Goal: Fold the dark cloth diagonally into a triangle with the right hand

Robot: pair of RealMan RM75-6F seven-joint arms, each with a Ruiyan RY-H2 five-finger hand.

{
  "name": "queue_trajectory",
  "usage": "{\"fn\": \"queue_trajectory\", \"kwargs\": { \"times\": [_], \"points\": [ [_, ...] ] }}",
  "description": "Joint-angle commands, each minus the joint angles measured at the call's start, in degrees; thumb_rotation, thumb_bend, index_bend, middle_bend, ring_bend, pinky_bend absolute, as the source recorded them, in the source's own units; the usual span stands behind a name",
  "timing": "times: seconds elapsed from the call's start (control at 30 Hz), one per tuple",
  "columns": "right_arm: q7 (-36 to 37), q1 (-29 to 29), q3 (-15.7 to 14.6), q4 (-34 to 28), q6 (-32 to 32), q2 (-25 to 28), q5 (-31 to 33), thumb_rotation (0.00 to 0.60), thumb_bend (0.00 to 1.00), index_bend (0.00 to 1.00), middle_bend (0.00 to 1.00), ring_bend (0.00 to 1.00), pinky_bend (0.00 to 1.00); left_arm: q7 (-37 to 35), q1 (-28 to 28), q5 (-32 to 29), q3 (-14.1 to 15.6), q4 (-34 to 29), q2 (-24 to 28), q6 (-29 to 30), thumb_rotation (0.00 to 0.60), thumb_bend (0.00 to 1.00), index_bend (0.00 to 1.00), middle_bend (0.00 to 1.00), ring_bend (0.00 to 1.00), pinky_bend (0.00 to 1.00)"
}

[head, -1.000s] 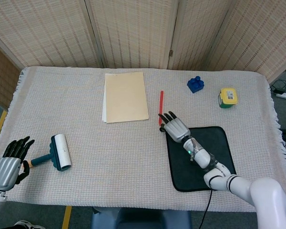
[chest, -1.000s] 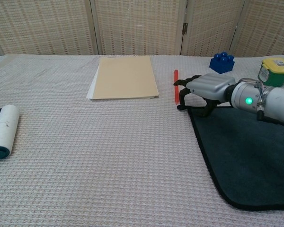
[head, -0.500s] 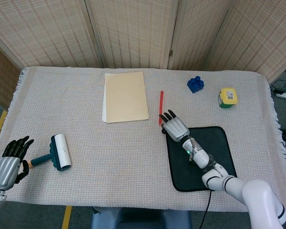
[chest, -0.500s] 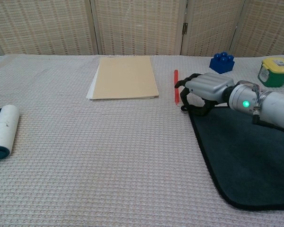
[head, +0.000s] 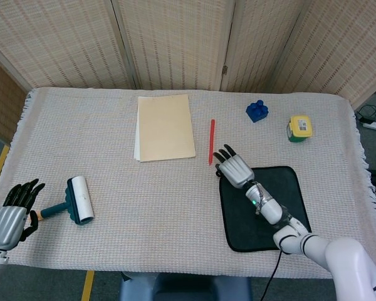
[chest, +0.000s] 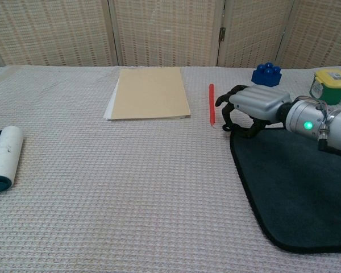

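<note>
The dark cloth [head: 269, 200] [chest: 298, 182] lies flat on the right side of the table, nearest me. My right hand [head: 235, 168] [chest: 254, 106] sits over its far left corner, palm down, with the fingers curled onto the corner. Whether they pinch the fabric is hidden under the hand. My left hand [head: 12, 210] rests at the near left edge of the table with its fingers spread and nothing in it; the chest view does not show it.
A red candle [head: 211, 142] [chest: 211, 112] lies just left of the right hand. A tan folder [head: 165, 127] lies at the back middle, with a blue block [head: 257, 111] and a yellow-green container [head: 299, 128] at the back right. A lint roller [head: 77, 200] is by the left hand.
The right hand has shifted slightly to the right over the cloth's corner, away from the red candle. The cloth's left edge seems nudged the same way. The left hand has not moved.
</note>
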Motion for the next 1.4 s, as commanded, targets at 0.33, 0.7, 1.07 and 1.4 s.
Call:
{"fn": "queue_trajectory", "kwargs": {
  "times": [0.33, 0.7, 1.07, 1.4],
  "points": [
    [-4.92, -14.22, -10.23, -22.74, 17.1, 19.05, -7.21, 0.6, 0.49, 0.61, 0.17, 0.11, 0.0, 1.6, -0.12, 0.47, 0.49, -0.07, -0.76, -0.48, 0.6, 0.9, 0.0, 0.06, 0.0, 0.0],
    [-4.55, -25.05, -17.41, -25.27, 24.1, 25.33, -9.91, 0.6, 0.49, 0.61, 0.18, 0.12, 0.0, 3.63, -0.04, 1.4, 0.99, -0.43, -1.55, -0.14, 0.6, 0.9, 0.0, 0.06, 0.0, 0.0],
    [-1.8, -30.94, -19.48, -20.08, 25.3, 25.13, -10.88, 0.6, 0.49, 0.61, 0.18, 0.12, 0.0, 4.14, -0.07, 1.36, 1.06, -0.52, -1.71, -0.27, 0.6, 0.9, 0.0, 0.06, 0.0, 0.0],
    [-0.09, -33.27, -19.03, -17.13, 25.61, 24.9, -11.65, 0.6, 0.49, 0.61, 0.18, 0.12, 0.0, 4.59, -0.33, 1.1, 1.16, -0.3, -2.13, -1.02, 0.6, 0.9, 0.0, 0.06, 0.0, 0.0]
  ]
}}
